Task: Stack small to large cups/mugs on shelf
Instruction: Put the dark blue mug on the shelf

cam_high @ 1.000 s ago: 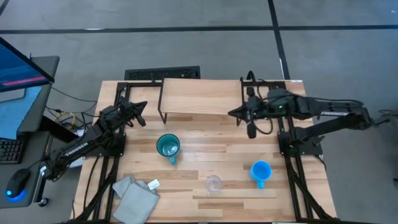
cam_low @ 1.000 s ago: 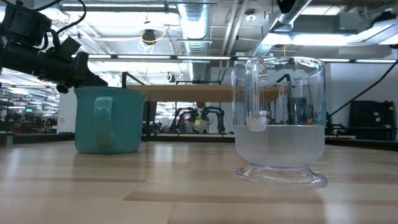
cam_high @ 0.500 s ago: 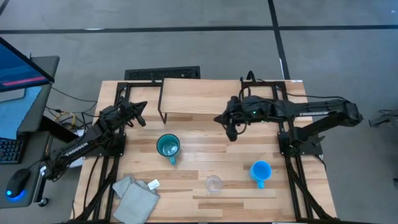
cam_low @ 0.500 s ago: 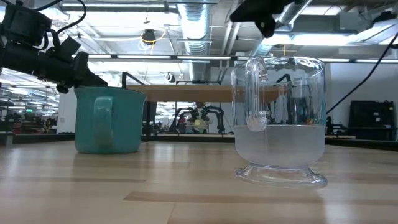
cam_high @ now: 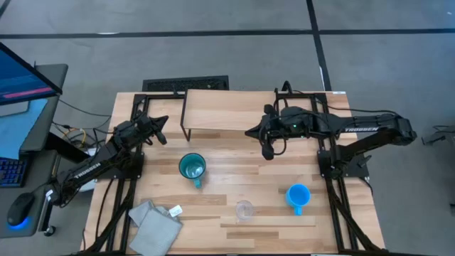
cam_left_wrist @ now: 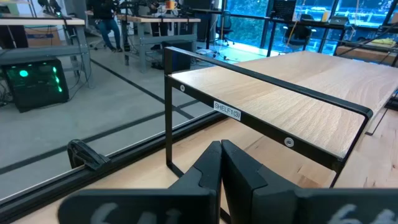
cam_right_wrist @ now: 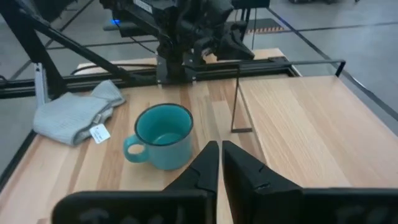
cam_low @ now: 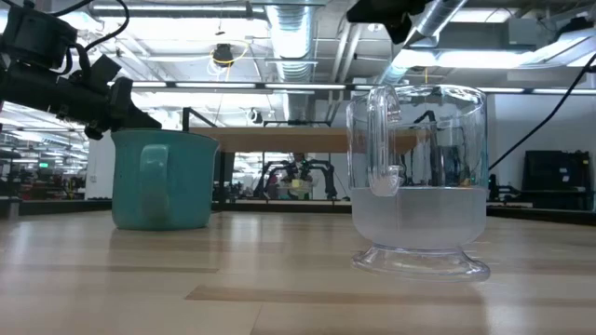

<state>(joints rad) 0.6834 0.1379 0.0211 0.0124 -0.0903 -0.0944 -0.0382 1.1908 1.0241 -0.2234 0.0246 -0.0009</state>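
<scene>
The right gripper (cam_high: 257,135) has moved slightly left and down by the shelf's (cam_high: 227,110) front-right corner, fingers nearly together and empty, seemingly bound for the teal mug (cam_high: 192,168) mid-table; the left gripper (cam_high: 161,128) waits shut.

Right gripper (cam_high: 249,134) hangs over the shelf's (cam_high: 227,110) front edge. Teal mug (cam_high: 192,168) stands on the table (cam_high: 234,188) ahead of it, clear cup (cam_high: 244,210) and blue mug (cam_high: 298,195) nearer the table's front edge, cloth (cam_high: 154,221) beyond the teal mug.
</scene>
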